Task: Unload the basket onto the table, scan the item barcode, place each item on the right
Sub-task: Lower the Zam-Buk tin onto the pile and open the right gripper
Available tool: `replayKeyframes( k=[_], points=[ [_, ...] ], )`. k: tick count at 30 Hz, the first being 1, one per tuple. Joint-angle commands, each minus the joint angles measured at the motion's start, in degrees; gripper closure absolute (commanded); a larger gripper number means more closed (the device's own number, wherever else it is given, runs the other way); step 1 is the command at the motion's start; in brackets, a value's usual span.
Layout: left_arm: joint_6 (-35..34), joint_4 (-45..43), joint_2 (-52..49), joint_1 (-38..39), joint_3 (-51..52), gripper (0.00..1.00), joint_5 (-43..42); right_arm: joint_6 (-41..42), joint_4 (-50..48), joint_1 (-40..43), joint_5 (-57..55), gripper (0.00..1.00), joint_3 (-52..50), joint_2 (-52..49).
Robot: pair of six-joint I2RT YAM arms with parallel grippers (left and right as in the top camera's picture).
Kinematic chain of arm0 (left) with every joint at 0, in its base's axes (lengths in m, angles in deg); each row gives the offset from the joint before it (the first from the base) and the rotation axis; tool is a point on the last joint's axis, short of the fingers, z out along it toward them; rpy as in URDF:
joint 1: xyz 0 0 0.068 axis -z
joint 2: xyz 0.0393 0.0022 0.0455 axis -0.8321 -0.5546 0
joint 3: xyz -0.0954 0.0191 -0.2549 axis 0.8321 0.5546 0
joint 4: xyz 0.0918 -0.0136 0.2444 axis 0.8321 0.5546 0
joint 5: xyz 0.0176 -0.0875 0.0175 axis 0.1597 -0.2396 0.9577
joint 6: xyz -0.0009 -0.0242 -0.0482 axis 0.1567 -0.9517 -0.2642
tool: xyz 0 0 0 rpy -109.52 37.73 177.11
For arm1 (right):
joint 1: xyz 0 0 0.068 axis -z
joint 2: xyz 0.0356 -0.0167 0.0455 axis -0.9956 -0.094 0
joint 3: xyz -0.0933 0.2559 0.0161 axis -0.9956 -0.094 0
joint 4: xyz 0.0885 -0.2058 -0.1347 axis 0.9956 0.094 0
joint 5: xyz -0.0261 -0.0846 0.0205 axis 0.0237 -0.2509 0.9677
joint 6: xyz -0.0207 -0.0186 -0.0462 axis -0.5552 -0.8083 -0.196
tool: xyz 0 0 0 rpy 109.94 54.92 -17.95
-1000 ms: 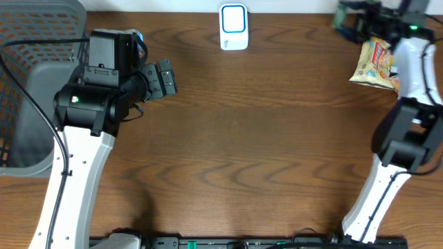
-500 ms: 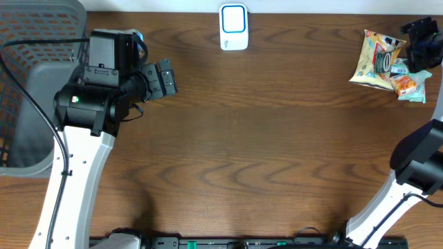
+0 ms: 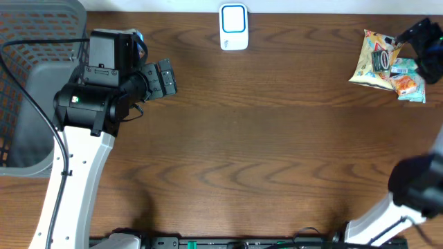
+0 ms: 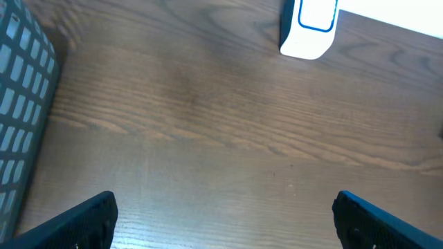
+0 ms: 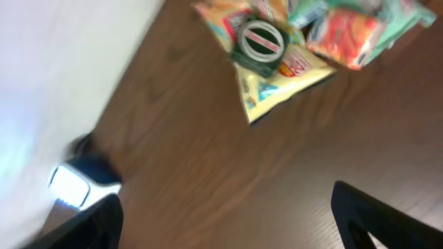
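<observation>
The white scanner (image 3: 233, 26) with a blue outline stands at the table's far edge, centre; the left wrist view (image 4: 309, 26) and the right wrist view (image 5: 76, 187) also catch it. The items lie in a pile at the far right: a yellow snack bag (image 3: 370, 62) with a small dark green pack on it, and orange and green packets (image 3: 408, 79) beside it. My right gripper (image 3: 415, 50) hovers over the pile's right side, open, nothing between its fingers (image 5: 381, 214). My left gripper (image 3: 160, 78) hangs open and empty, left of the scanner.
A grey mesh basket (image 3: 34, 83) fills the far left, and its wall shows in the left wrist view (image 4: 21, 104). Bare brown wood lies between the scanner and the pile. The right wrist view is blurred.
My right arm has swung right, to the pile's right side. The packets beside the yellow bag now show uncovered. The left arm has not moved.
</observation>
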Motion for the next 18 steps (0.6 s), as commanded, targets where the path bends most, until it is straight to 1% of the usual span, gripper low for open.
replayKeyframes(
  k=[1, 3, 7, 10, 11, 14, 18],
  points=[
    [0.3, 0.1, 0.1, -0.1, -0.4, 0.02, 0.7, -4.9, 7.0, -5.0, -7.0, 0.08, 0.4, 8.8],
    [0.3, 0.2, 0.1, -0.1, -0.4, 0.02, 0.7, -4.9, 9.6, -10.3, -12.3, 0.07, -0.9, 13.3],
    [0.3, 0.2, 0.1, -0.1, -0.4, 0.02, 0.7, -4.4, 8.2, -22.4, -22.8, 0.07, -8.2, 22.9],
    [0.3, 0.1, 0.1, -0.1, -0.4, 0.02, 0.7, -4.5, 7.1, -30.8, -25.2, 0.03, -15.6, 29.6],
    [0.3, 0.1, 0.1, -0.1, -0.4, 0.02, 0.7, -4.9, 7.4, -33.2, -25.3, 0.01, -18.0, 31.5],
    [0.3, 0.1, 0.1, -0.1, -0.4, 0.03, 0.7, -5.1, 10.6, -37.4, -24.4, 0.01, -23.2, 35.0],
    [0.3, 0.1, 0.1, -0.1, -0.4, 0.02, 0.7, -5.1, 14.8, -39.5, -14.7, 0.01, -28.0, 36.6]
  ],
)
